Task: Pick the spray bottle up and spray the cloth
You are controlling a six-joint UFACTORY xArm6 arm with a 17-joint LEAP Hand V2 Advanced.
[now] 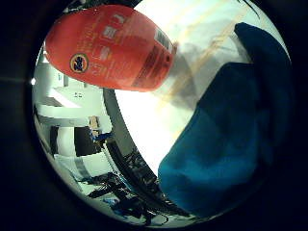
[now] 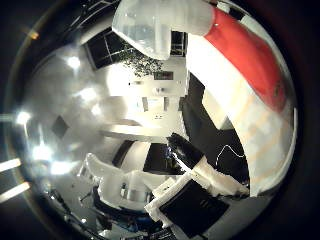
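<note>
The spray bottle (image 1: 111, 46) has a red-orange body with a printed label and lies close against my palm in the right little finger side palm view. In the right thumb side palm view its red body runs along the edge, with its white spray head (image 2: 160, 30) beside it. White and black parts show well away from the bottle. The blue cloth (image 1: 221, 135) lies crumpled on the white table (image 1: 159, 106), below the bottle and away from it.
Past the table's edge, the room's furniture and dark equipment (image 1: 106, 164) show. The right thumb side palm view shows ceiling lights (image 2: 75, 65) and a room with shelves and desks (image 2: 160, 95).
</note>
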